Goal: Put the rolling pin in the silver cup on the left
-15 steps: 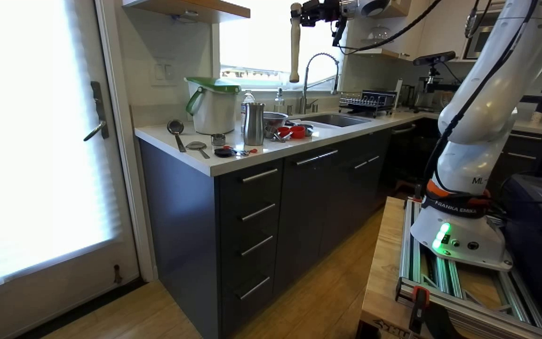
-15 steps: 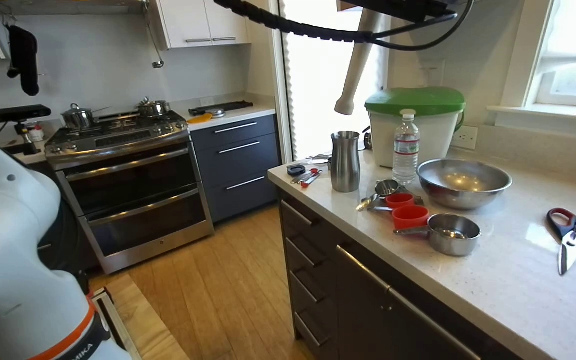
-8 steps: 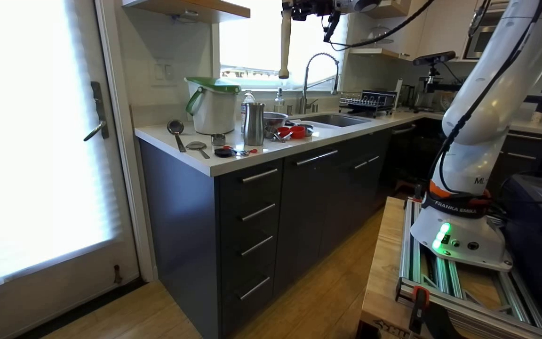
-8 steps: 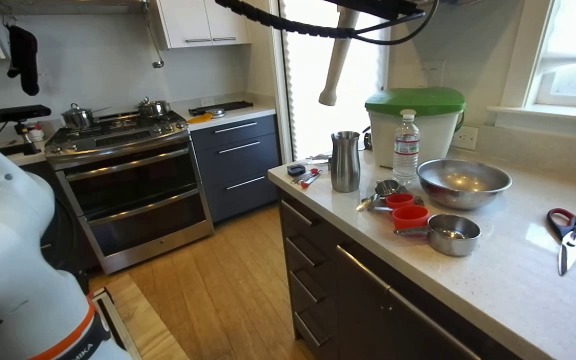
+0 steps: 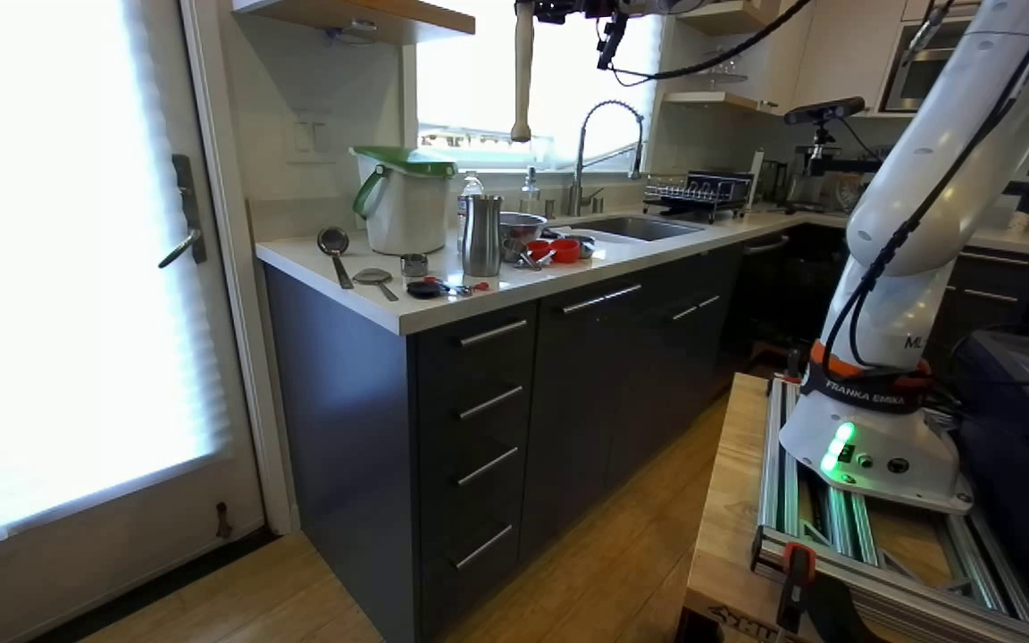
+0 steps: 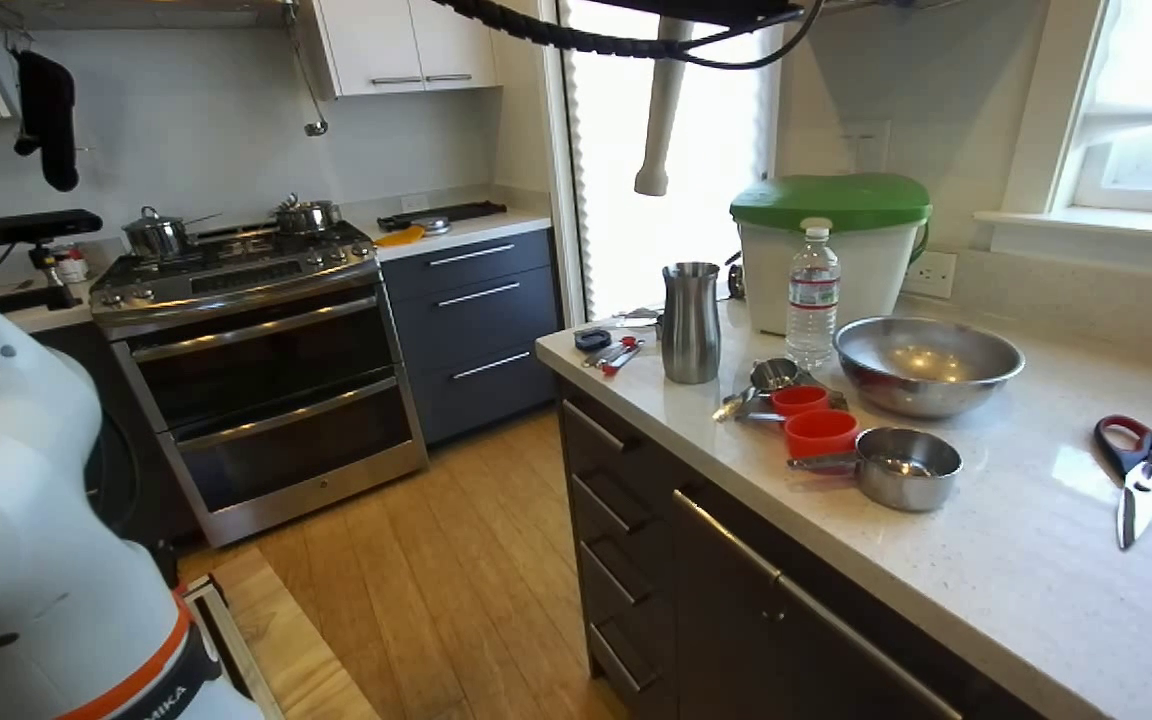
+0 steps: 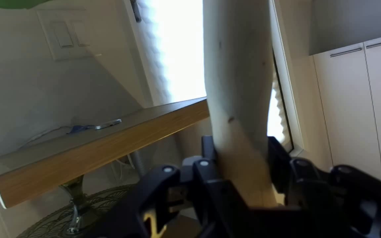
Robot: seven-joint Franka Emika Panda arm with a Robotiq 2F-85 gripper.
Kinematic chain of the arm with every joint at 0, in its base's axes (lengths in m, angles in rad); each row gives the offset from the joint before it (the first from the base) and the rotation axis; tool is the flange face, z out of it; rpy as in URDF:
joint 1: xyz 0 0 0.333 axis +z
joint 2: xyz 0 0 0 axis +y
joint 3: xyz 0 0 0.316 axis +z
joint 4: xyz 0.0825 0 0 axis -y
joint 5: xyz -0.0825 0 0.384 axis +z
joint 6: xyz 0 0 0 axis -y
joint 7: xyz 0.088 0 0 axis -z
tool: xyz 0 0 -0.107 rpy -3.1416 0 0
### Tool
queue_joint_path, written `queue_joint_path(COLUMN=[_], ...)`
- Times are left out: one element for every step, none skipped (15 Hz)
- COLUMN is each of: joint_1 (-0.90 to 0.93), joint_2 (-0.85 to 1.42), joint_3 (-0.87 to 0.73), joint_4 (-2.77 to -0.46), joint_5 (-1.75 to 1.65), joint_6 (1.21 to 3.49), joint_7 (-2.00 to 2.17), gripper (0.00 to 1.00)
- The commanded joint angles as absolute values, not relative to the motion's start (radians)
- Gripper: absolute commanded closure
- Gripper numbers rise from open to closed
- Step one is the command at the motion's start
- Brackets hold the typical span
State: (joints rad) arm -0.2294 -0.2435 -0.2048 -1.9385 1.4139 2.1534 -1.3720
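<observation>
- Gripper (image 7: 240, 148): fingers (image 7: 208, 145) closed in against both sides of the rolling pin (image 6: 662, 120), gap only the pin's thickness. Has it near one end.
- Pin is in the air, close to upright, slight tilt. Lower end hangs free, higher than the rim of the silver cup (image 6: 691, 325) in both exterior views, apart from it. Can't tell if it lines up over the opening.
- Cup stands upright on the counter (image 6: 1026, 560), near the corner.
- Around it, I see a white bucket (image 6: 871, 280) with its green lid (image 6: 836, 203) on, water bottle (image 6: 813, 315) just beside it.
- Also on the counter: steel bowl (image 6: 921, 395), two red measuring cups (image 6: 821, 437), steel measuring cup (image 6: 911, 492), scissors (image 6: 1141, 485).
- Counter's end, in an exterior view: long-handled scoop (image 5: 338, 257) and a small strainer (image 5: 375, 278), both lying flat.
- Arm (image 5: 899, 223) reaches up from its base, green lights (image 5: 836, 449) on.
</observation>
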Motion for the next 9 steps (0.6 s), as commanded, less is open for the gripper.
queue_joint_path(joint_1=[-0.185, -0.175, -0.165, -0.158, -0.152, -0.147, -0.146, -0.146, -0.147], joint_2=[-0.293, -0.295, -0.3, -0.301, -0.298, -0.295, -0.287, -0.282, -0.279], joint_3=[-0.174, -0.166, -0.159, -0.152, -0.146, -0.142, -0.137, -0.134, -0.131], joint_4=[-2.003, -2.01, -2.02, -2.029, -2.037, -2.047, -2.053, -2.06, -2.072], joint_5=[1.489, 1.511, 1.538, 1.562, 1.59, 1.619, 1.651, 1.676, 1.688], joint_6=[2.246, 2.266, 2.282, 2.294, 2.306, 2.322, 2.348, 2.361, 2.371], joint_7=[-1.487, -1.516, -1.553, -1.583, -1.618, -1.652, -1.692, -1.72, -1.751], gripper=[0.84, 0.84, 0.84, 0.84, 0.84, 0.84, 0.84, 0.84, 0.84])
